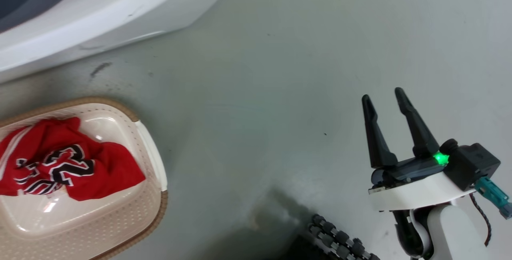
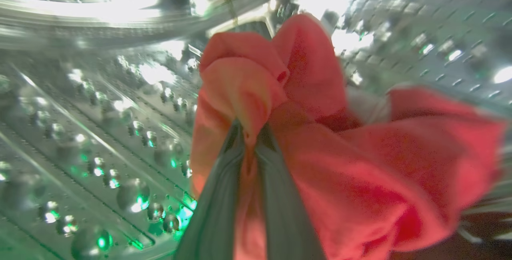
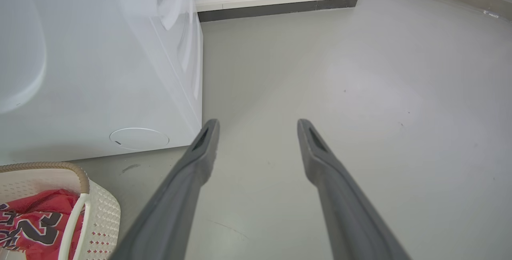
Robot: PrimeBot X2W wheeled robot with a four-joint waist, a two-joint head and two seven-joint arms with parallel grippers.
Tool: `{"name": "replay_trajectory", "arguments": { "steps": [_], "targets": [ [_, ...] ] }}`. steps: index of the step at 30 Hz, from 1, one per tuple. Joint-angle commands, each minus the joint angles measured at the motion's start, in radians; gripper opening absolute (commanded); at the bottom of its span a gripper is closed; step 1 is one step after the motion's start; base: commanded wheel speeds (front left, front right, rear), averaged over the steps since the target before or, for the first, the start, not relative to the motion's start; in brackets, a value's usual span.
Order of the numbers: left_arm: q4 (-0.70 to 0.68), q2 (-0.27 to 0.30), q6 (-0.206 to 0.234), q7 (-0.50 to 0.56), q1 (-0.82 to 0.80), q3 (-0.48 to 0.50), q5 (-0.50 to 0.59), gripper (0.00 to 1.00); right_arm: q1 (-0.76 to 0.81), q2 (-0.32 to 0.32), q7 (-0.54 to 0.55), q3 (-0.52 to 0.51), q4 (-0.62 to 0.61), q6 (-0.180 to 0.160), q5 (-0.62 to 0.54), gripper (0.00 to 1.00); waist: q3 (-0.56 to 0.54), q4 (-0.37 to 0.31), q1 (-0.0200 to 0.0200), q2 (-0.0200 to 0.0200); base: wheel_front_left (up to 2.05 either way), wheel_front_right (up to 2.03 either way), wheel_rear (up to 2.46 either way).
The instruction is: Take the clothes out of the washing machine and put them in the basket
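Beside the washing machine [image 3: 100, 52], smooth grey floor [image 3: 340, 72], dark skirting [image 3: 276, 9].

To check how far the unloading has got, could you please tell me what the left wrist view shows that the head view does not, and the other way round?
Left wrist view: the steel drum from inside, with the left gripper shut on a red garment there. Head view: the basket holding a red jersey, the grey floor, and the right gripper open and empty above it. Shared: the washing machine, inside in one and white shell in the other, and each has one of those red pieces.
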Motion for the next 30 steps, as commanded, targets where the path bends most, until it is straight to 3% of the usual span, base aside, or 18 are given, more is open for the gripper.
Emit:
{"name": "replay_trajectory", "arguments": {
  "steps": [1, 18, 23, 30],
  "targets": [
    [0.002, -0.009, -0.003, -0.016, 0.011, 0.000, -0.007, 0.00, -0.010, 0.001, -0.002, -0.007, 0.002, -0.001, -0.006, 1.00, -0.023, 0.021, -0.0001, 0.0000, 0.00, 0.00, 0.00],
    [0.039, -0.132, -0.004, -0.561, 0.239, 0.027, -0.099, 0.00, -0.008, 0.001, -0.002, -0.120, 0.029, -0.001, -0.120, 1.00, -0.258, 0.189, -0.0001, 0.0000, 0.00, 0.00, 0.00],
    [-0.018, -0.177, 0.011, -0.609, 0.364, 0.054, -0.114, 0.00, 0.018, 0.001, -0.002, -0.142, 0.037, -0.001, -0.140, 1.00, -0.324, 0.235, -0.0001, 0.0000, 0.00, 0.00, 0.00],
    [-0.260, -0.210, 0.051, -0.610, 0.620, 0.141, -0.088, 0.00, 0.044, 0.001, -0.002, -0.152, 0.053, -0.001, -0.172, 1.00, -0.408, 0.286, -0.0001, 0.0000, 0.00, 0.00, 0.00]
  ]
}}
